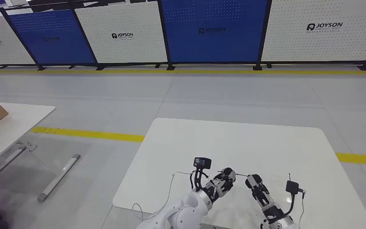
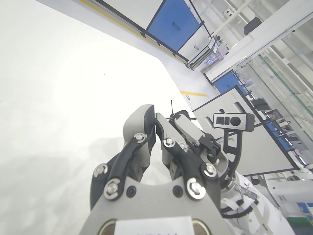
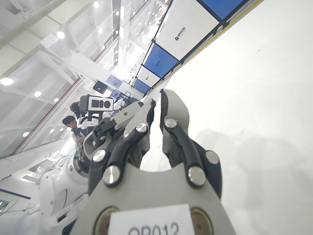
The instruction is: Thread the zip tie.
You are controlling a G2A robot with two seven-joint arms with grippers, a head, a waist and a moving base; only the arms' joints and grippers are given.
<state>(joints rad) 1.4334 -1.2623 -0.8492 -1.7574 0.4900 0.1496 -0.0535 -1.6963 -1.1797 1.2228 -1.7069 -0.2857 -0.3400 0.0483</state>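
Both arms hang above the near part of the counter (image 1: pixel 240 143), tips turned toward each other. The left gripper (image 2: pixel 155 121) has its pads pressed together. The right gripper (image 3: pixel 156 103) is still closing on the zip tie (image 2: pixel 171 106), a thin black strand raised off the counter and spanning between the tips. Judged purpose: the left arm holds one end and the right is about to grip the other to line up tail with head. Threading is not yet confirmed.

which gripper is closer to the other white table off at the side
Left. The left gripper is over the main table on the side toward the side table; the right gripper is just beyond it, farther away.
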